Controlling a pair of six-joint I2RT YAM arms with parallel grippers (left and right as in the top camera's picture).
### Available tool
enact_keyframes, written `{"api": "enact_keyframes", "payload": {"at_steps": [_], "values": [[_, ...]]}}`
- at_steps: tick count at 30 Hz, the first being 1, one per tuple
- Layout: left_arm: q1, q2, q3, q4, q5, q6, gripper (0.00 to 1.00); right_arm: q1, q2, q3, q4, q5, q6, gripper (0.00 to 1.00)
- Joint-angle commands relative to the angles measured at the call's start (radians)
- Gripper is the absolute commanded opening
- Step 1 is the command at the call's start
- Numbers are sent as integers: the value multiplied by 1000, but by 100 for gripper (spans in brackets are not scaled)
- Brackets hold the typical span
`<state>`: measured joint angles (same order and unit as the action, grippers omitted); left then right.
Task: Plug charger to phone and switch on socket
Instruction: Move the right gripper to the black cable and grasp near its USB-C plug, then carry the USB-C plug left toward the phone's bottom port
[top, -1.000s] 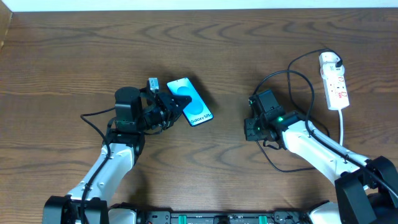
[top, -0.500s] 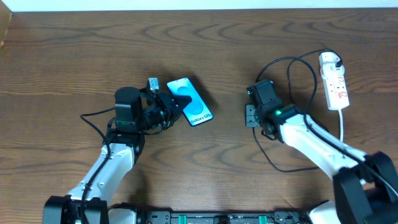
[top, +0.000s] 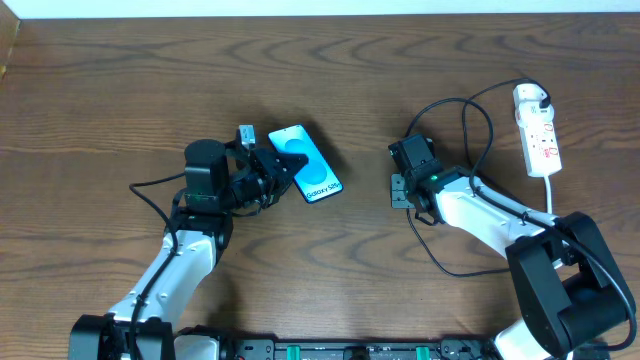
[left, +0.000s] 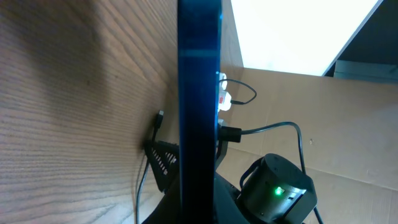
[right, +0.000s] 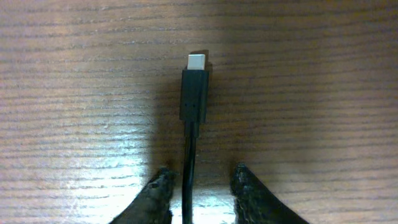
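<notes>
straddling the charger (right: 188, 155) behind its plug (right: 194, 93), the right gripper (right: 202, 186) stands narrowly open; the left gripper (top: 270, 172) pinches the phone (top: 310, 165).

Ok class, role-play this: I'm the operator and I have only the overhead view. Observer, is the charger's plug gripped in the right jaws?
Observer: No. In the right wrist view the charger's plug lies flat on the table, ahead of the fingertips, metal end pointing away from them.
Operator: Where does its cable go?
Observer: The cable runs back between the two fingertips with a gap on each side, so the right jaws are open.
Operator: And how do the left jaws hold the phone?
Observer: The left wrist view shows the phone edge-on, its thin blue side running straight up the picture from the left jaws.
</notes>
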<state>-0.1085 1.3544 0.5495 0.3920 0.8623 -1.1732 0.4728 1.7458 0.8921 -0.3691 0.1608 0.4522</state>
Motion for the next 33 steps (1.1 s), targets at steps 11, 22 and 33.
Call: {"api": "enact_keyframes", "payload": {"at_steps": [11,22,33], "values": [[0,-8,26,8,17,6,7,6,24,7,3,-6,7,1],[0,-8,55,38,55,-11,7,-51,-142,21,2,-295,-82,1],[0,68,135,199,193,21,7,-138,-478,20,-324,-610,-328,1]]}}
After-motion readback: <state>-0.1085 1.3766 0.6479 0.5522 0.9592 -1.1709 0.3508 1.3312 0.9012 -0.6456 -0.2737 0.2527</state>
